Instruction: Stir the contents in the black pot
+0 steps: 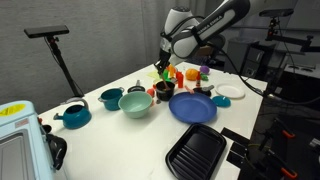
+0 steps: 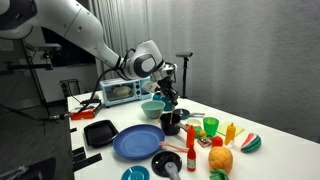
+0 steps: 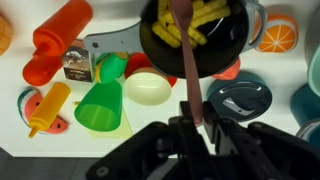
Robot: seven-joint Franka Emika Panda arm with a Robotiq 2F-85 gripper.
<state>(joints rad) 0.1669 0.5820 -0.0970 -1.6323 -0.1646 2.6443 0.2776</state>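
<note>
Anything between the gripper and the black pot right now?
Yes, a stick. In the wrist view the gripper is shut on a brown stick that reaches into the black pot, among the yellow pieces. The green cup sits off to the side.

black pot [image 2: 171,124] reachable from above, blue plate [image 1: 192,108] and green cup [image 3: 100,108] near its sides

A pale grey wall [image 1: 100,40] backs the white surface [image 1: 110,140] in an exterior view, with a black tripod [image 1: 47,32] standing beside it; a pleated grey curtain [image 2: 250,50] hangs behind in an exterior view, under even indoor light
</note>
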